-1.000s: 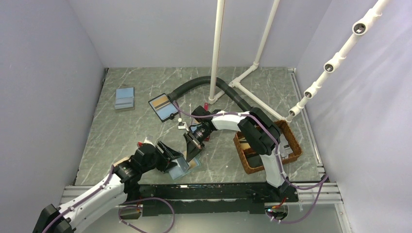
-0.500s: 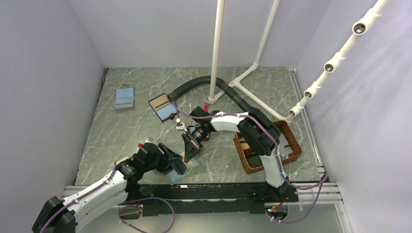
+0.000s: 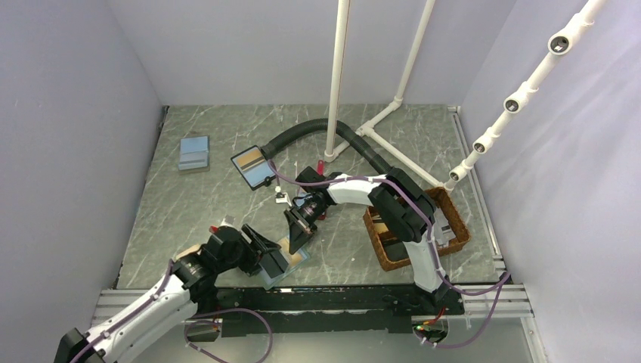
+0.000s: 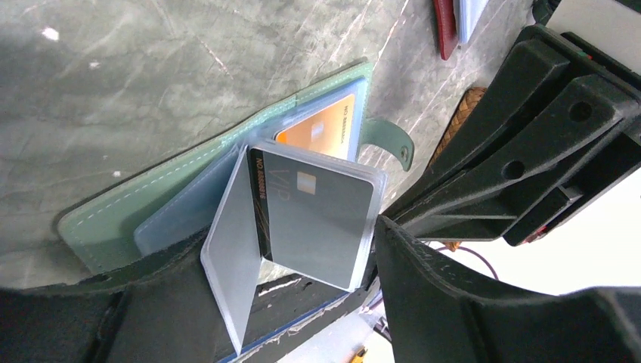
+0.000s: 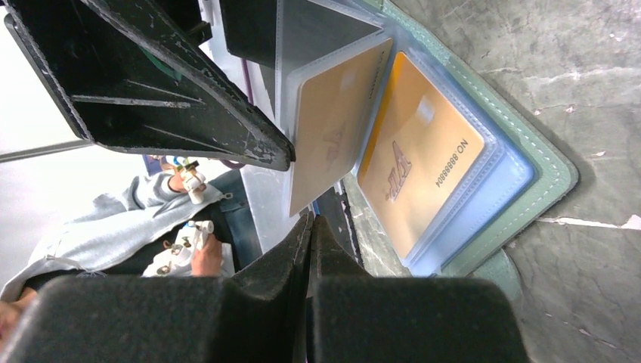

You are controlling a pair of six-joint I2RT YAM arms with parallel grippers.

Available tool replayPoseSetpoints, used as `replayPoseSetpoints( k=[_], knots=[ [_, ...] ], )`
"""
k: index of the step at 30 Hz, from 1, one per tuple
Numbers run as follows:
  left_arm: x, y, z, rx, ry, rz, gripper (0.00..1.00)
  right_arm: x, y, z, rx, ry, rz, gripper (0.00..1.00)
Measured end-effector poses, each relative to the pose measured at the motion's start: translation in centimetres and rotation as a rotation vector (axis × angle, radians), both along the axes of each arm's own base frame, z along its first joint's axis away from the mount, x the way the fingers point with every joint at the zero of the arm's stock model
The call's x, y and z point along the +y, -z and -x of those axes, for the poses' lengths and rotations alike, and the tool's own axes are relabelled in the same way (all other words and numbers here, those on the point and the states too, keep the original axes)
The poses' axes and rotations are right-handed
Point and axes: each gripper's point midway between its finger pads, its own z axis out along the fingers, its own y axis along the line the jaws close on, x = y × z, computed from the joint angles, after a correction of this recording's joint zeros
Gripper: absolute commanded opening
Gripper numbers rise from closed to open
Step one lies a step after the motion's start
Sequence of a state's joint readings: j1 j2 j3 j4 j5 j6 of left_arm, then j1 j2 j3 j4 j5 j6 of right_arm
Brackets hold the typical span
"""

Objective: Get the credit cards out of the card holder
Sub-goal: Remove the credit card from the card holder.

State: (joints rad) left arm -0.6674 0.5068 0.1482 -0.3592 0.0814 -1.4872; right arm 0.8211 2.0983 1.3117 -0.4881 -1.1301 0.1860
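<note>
The teal card holder (image 4: pixel 113 215) lies open near the table's front edge (image 3: pixel 296 259). An orange credit card (image 4: pixel 317 128) sits in its clear sleeve. One sleeve leaf stands raised, with a grey VIP card (image 4: pixel 325 219) on one side and a tan card (image 5: pixel 332 121) on the other. My left gripper (image 4: pixel 295 249) is open with this leaf between its fingers. The leaf's edge rests against the right finger (image 4: pixel 423 287). My right gripper (image 5: pixel 310 223) is shut, its tips just below the leaf's lower corner. I cannot tell whether it pinches the sleeve.
A black-edged holder (image 3: pixel 253 168) and a pale blue stack (image 3: pixel 194 153) lie at the back left. A wicker basket (image 3: pixel 453 227) stands to the right. A black hose (image 3: pixel 302 134) and white pipes (image 3: pixel 332 98) run across the back. A red-edged holder (image 4: pixel 446 30) lies close by.
My left arm has drawn back a little toward the near edge, and the holder has shifted slightly with it. The right arm has stayed still and shut.
</note>
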Motion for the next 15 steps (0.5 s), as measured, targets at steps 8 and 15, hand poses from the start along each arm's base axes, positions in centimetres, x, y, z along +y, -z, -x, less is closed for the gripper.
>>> replayPoseSetpoints(
  k=[8, 15],
  knots=[
    [1.0, 0.0, 0.9, 0.008, -0.012, -0.02, 0.69, 0.1, -0.1, 0.3, -0.003, -0.012, -0.002, 0.04],
    [1.4, -0.2, 1.0, 0.011, -0.022, -0.032, 0.65, 0.1, -0.3, 0.3, -0.003, -0.021, -0.012, 0.3]
  ],
)
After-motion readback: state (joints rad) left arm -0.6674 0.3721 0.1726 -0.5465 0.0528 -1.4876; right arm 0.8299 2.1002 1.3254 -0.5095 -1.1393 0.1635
